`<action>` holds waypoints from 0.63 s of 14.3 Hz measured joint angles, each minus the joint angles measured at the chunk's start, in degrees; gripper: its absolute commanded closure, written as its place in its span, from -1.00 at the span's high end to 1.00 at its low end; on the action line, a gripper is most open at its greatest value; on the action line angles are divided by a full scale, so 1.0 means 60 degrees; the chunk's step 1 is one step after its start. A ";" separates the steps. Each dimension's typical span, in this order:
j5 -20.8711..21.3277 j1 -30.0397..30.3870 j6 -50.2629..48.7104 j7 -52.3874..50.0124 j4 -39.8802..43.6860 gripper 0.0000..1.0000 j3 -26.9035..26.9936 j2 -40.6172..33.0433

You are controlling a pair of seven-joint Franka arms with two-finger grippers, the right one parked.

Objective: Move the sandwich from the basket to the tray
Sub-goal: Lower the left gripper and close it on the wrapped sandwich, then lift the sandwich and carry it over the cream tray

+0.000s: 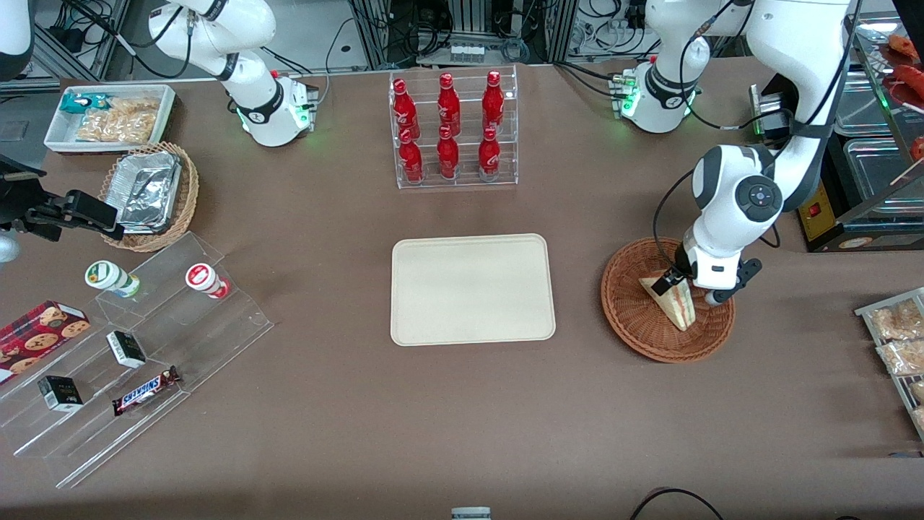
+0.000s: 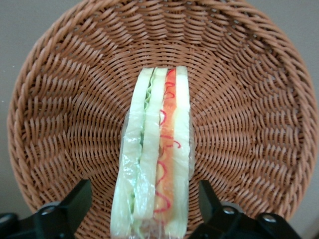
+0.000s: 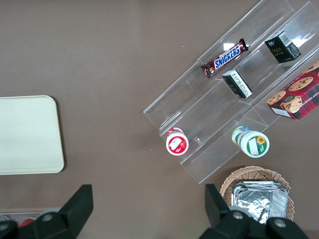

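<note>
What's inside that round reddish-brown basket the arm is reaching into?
The basket holds one wedge sandwich standing on edge, red-orange and green filling showing. The gripper is open, one finger on each side of it. What lies under the sandwich is covered; the rest shows bare wicker.

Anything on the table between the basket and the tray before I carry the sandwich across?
No. In the front view only bare brown tabletop lies between the basket and the tray. The gripper sits at the sandwich, fingers open astride it.

Even, bright overhead light. Under the left arm's black two-finger gripper [image 1: 691, 289], soft shadow falls in the round reddish-brown wicker basket [image 1: 635, 318]; wrist view crisp.
</note>
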 measured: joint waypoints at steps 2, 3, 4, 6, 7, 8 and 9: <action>0.0000 0.0000 0.0017 0.0026 0.0038 -0.93 0.0000 0.0109; 0.0001 0.0000 0.0017 0.0113 0.0086 -0.94 0.0000 0.0111; 0.0002 0.0000 0.0006 0.0296 0.0160 -0.94 0.0000 0.0100; 0.0006 -0.0011 -0.0380 0.0923 0.0500 -0.94 -0.0009 0.0056; 0.0013 -0.0037 -0.0969 0.1437 0.0837 -0.93 -0.0020 0.0032; 0.0014 -0.0106 -0.1770 0.2101 0.1307 -0.91 -0.0034 0.0022; 0.0013 -0.0218 -0.2642 0.2762 0.1860 -0.89 -0.0040 0.0024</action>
